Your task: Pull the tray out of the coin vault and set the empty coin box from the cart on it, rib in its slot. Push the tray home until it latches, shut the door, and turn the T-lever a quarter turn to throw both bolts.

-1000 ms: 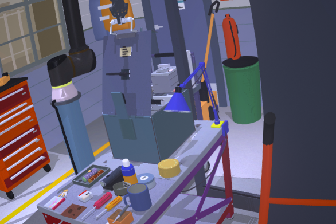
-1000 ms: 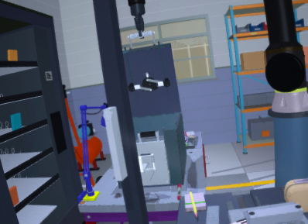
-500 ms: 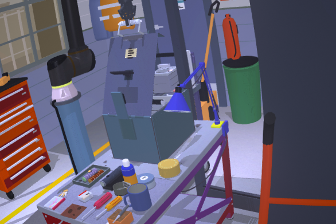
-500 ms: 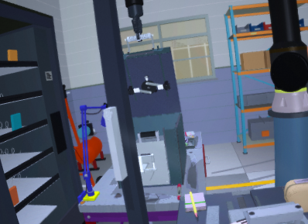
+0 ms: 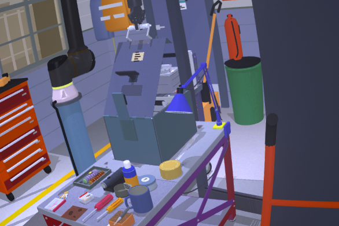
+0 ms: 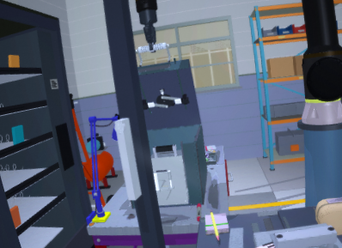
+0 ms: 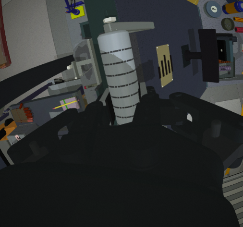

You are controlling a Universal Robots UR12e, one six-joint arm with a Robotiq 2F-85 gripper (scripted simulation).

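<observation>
The door's pale ribbed handle bar [image 5: 139, 27] [image 6: 153, 48] [image 7: 119, 77] sits at the top free edge of the coin vault's dark door [image 5: 136, 77] [image 6: 169, 97], which is hinged low and leans partway up over the vault body [image 5: 150, 136] [image 6: 176, 164]. The black T-lever [image 5: 127, 73] [image 6: 166, 100] [image 7: 208, 55] stands out from the door's face below a small brass plate [image 5: 137, 56] [image 7: 164, 65]. Inside the vault I see the grey tray with the coin box [image 5: 169, 74] [image 6: 165, 152]. My gripper [image 5: 138, 23] [image 6: 150, 44] [image 7: 124, 118] is closed around the handle bar.
A green bin [image 5: 244, 90] stands right of the bench behind a blue desk lamp [image 5: 188, 98] [image 6: 98, 164]. Tools, a mug [image 5: 140, 198] and a yellow tin [image 5: 170, 169] crowd the bench's near end. A dark post [image 6: 129, 121] blocks part of the second side camera's sight.
</observation>
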